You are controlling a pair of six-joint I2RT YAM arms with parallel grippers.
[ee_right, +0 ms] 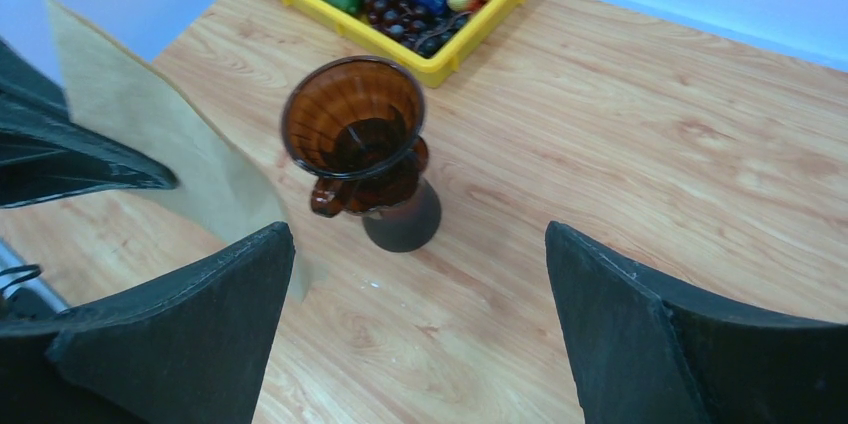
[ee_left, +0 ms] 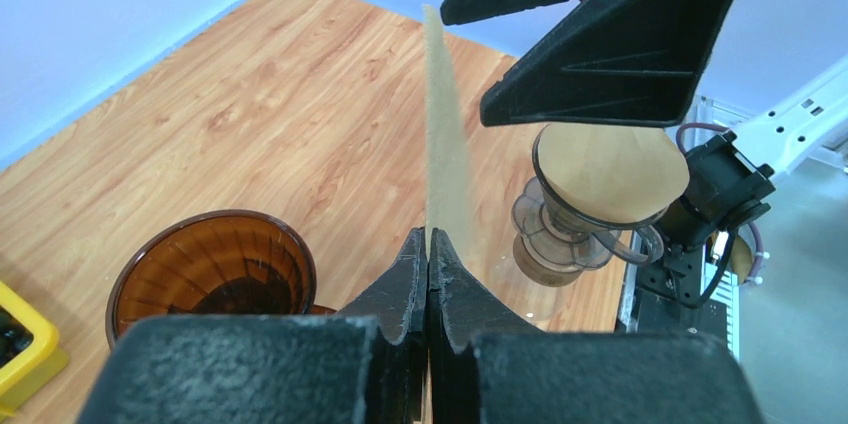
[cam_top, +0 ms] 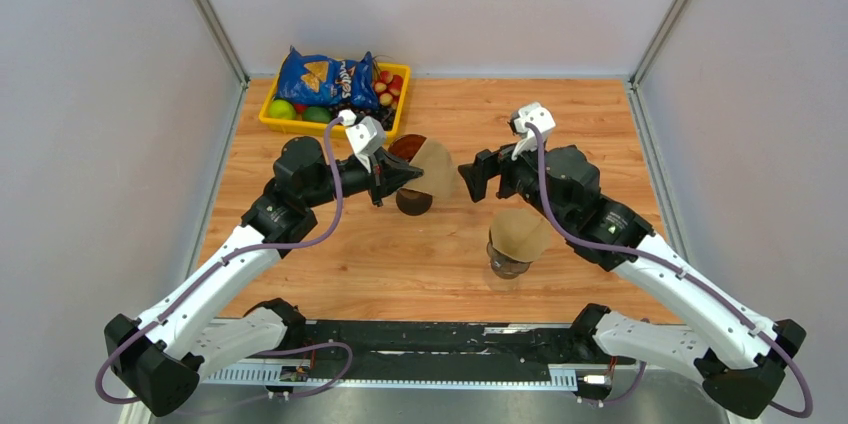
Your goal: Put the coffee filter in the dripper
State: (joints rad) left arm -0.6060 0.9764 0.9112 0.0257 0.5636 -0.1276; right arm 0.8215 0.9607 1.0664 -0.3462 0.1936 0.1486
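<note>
Ideally the filter [ee_left: 445, 144] should be spread into a cone with help from the free pincer, centred over the rim of the brown dripper [ee_right: 353, 119], then lowered point-first. The dripper stands left of centre toward the counter's far edge, and the flat, folded filter is held close beside it. The left pincer [ee_left: 428, 244] is closed tight on the filter's edge. The right pincer [ee_right: 418, 234] is spread wide, holds nothing, and faces the filter.

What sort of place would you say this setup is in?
Probably a robotics test cell rather than a kitchen: plain panel walls box in a wooden table, two arms are bolted at its near edge, and the brown dripper and yellow snack tray look like props.
</note>
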